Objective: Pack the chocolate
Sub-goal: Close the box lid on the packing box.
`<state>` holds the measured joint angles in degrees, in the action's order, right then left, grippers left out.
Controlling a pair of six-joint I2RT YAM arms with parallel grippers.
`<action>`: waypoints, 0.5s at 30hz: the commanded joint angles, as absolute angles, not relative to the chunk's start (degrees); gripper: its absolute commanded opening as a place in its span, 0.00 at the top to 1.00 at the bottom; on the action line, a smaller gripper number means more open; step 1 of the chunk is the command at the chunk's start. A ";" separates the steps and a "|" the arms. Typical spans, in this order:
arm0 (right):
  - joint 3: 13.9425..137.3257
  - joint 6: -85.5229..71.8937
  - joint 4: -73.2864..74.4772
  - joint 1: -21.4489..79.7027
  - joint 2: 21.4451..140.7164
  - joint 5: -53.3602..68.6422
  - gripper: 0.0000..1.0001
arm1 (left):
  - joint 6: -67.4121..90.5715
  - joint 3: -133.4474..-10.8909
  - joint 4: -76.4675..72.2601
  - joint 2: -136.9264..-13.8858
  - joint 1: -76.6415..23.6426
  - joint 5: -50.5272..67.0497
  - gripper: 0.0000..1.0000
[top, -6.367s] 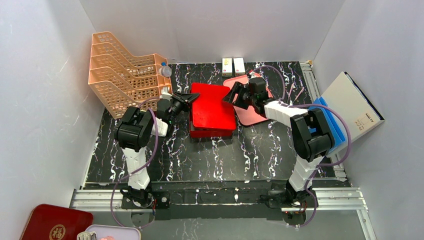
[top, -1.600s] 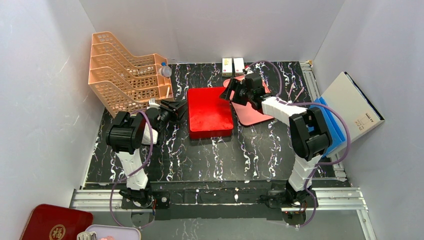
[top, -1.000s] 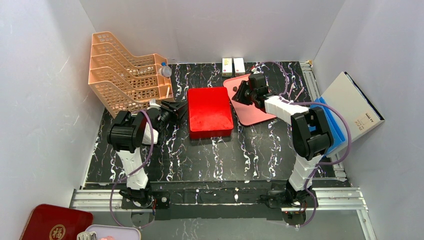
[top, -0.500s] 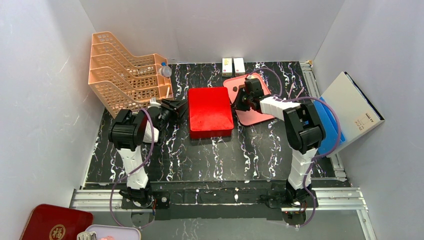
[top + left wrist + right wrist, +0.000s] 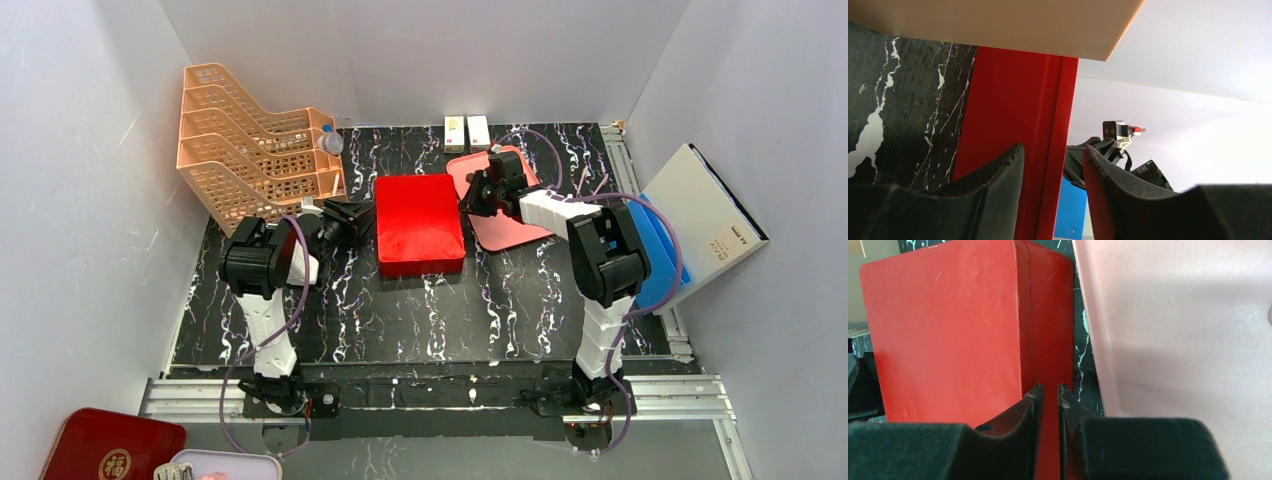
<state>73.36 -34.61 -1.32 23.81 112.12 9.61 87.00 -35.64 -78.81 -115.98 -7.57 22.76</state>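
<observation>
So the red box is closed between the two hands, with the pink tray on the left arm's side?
No: the pink tray lies on the right arm's side, as the top external view shows. The red box is closed, between the left hand and right hand.

The whole surface (image 5: 400, 310) is viewed from high above, behind the arm bases. Low, close views are taken from behind the left pincer (image 5: 1053, 147) and right pincer (image 5: 1049, 387), faced at opposite sides of the red box (image 5: 420, 222), shared by all three.
</observation>
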 commanded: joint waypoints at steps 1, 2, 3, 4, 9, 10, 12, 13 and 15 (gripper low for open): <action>75.85 -34.98 -3.08 24.81 112.06 11.44 0.74 | 86.40 -37.13 -78.57 -116.11 -7.56 24.09 0.55; 75.96 -34.98 -3.08 24.80 112.06 11.49 0.74 | 86.40 -37.17 -78.57 -116.10 -7.56 24.19 0.55; 76.08 -34.98 -3.00 24.83 112.06 11.55 0.74 | 86.46 -37.18 -78.57 -116.10 -7.56 24.17 0.55; 76.18 -34.98 -2.99 24.88 112.02 11.66 0.74 | 86.48 -37.22 -78.57 -116.11 -7.56 24.18 0.55; 77.00 -34.98 -2.71 25.39 112.21 11.87 0.74 | 86.57 -37.35 -78.57 -116.28 -7.56 24.32 0.55; 77.19 -34.98 -2.65 25.50 112.23 11.93 0.74 | 86.57 -37.33 -78.57 -116.36 -7.56 24.31 0.55; 77.53 -34.90 -2.41 25.72 112.47 12.02 0.73 | 86.57 -37.35 -78.57 -116.43 -7.55 24.53 0.55; 77.72 -34.79 -2.19 25.79 112.57 11.97 0.72 | 86.53 -37.35 -78.60 -116.42 -7.56 24.61 0.55; 77.85 -34.64 -1.63 25.85 112.67 11.42 0.66 | 86.36 -37.33 -78.57 -116.37 -7.56 24.91 0.55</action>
<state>74.37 -34.35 0.16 24.14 112.31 9.08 87.02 -35.73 -78.78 -116.01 -7.55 22.76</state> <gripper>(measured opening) 0.289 0.450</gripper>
